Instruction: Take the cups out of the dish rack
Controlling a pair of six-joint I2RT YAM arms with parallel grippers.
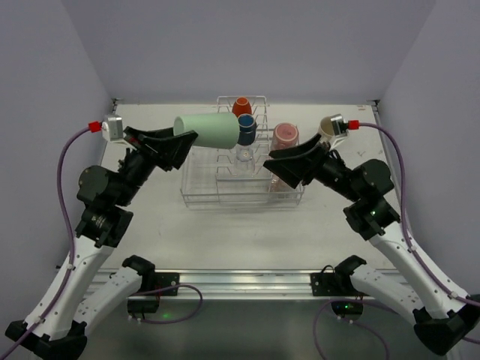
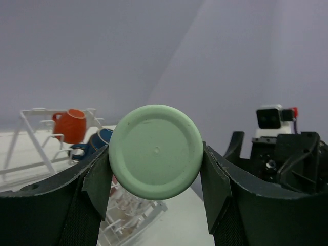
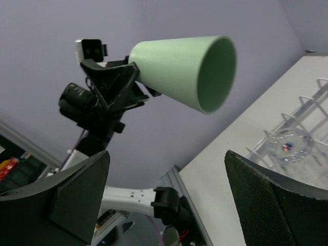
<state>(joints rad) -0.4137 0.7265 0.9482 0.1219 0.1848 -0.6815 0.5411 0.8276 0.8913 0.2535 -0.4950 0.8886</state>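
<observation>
My left gripper point(image 1: 182, 142) is shut on the base end of a mint-green tumbler point(image 1: 212, 130) and holds it on its side in the air over the left part of the wire dish rack point(image 1: 201, 197). In the left wrist view the tumbler's round base point(image 2: 156, 151) sits clamped between my fingers point(image 2: 100, 179). My right gripper point(image 1: 283, 169) is open and empty, over the rack's right part next to a pink tumbler point(image 1: 285, 135). An orange-red mug point(image 1: 241, 106), a dark-blue mug point(image 1: 246, 129) and a clear glass point(image 1: 244, 154) stand in the rack's middle. The right wrist view shows the tumbler's open mouth point(image 3: 218, 72).
A cream mug point(image 1: 328, 126) shows behind the right wrist, at the table's back right. Something pinkish lies in the rack under the right gripper, mostly hidden. Grey walls close in the table at the back and both sides.
</observation>
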